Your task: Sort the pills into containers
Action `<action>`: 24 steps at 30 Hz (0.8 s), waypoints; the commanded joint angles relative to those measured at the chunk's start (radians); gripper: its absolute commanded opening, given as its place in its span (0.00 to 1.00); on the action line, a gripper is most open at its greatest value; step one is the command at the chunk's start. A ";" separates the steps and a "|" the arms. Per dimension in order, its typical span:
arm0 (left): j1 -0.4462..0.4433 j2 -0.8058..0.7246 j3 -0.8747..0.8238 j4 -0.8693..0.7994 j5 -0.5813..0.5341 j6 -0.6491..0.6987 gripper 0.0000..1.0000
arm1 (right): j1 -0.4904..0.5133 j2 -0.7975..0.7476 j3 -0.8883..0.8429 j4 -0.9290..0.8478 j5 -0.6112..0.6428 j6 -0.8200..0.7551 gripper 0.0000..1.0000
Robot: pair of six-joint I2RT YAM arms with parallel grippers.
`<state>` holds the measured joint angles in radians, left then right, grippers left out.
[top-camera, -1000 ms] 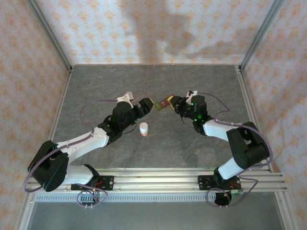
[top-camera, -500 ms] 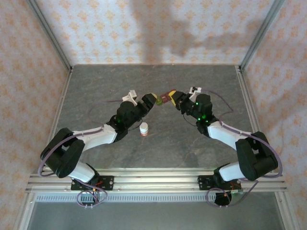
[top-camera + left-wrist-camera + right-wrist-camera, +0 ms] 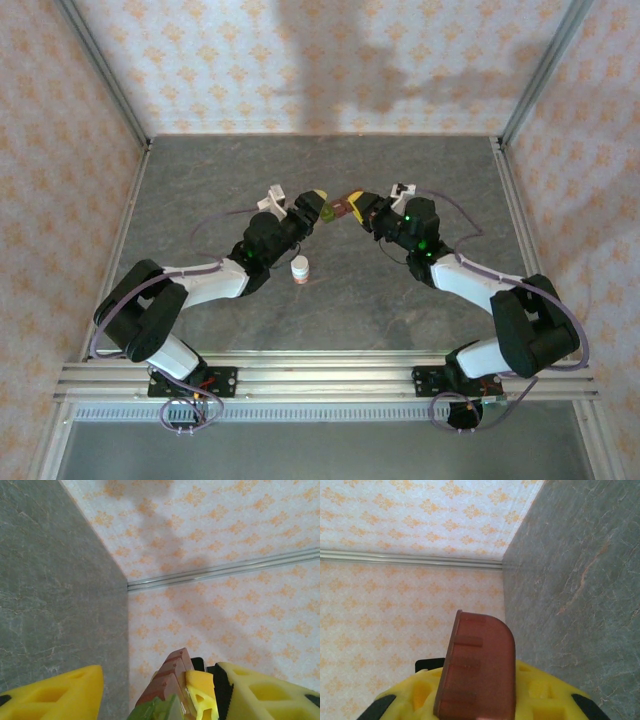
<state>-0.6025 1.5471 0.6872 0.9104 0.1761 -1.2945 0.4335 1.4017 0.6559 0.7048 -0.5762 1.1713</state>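
The containers [image 3: 336,208], a short strip of a green and two red-brown compartments, hang above the middle of the table. My right gripper [image 3: 357,208] is shut on the red-brown end [image 3: 477,665], and its yellow fingers [image 3: 545,692] press against both sides. My left gripper [image 3: 317,208] is open around the green end [image 3: 155,711]. One of its fingers [image 3: 55,695] stands well clear of the strip [image 3: 172,677], and the other finger [image 3: 270,692] sits beside the right gripper's fingertip. The pills are out of view.
A small white bottle with an orange base [image 3: 300,268] stands on the grey table [image 3: 200,190] just near of the grippers. Patterned walls [image 3: 330,60] close in the back and sides. A metal rail [image 3: 320,378] runs along the near edge.
My left gripper has moved up to the green end of the strip and narrowed its jaws. My right gripper has carried the strip slightly farther from the bases.
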 commanded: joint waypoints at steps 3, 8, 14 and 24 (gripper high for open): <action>-0.012 0.021 0.006 0.053 -0.005 -0.010 0.55 | 0.012 0.000 0.008 0.056 0.002 0.018 0.04; -0.013 0.027 0.003 0.087 -0.008 -0.011 0.51 | 0.019 0.011 0.014 0.061 0.002 0.025 0.03; -0.013 0.037 -0.005 0.106 -0.010 -0.016 0.37 | 0.019 0.015 0.016 0.063 0.004 0.026 0.03; -0.013 0.042 -0.008 0.133 -0.009 -0.015 0.18 | 0.021 0.008 0.025 0.052 0.000 0.016 0.03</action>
<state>-0.6086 1.5799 0.6857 0.9699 0.1715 -1.3209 0.4473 1.4120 0.6559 0.7357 -0.5735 1.1934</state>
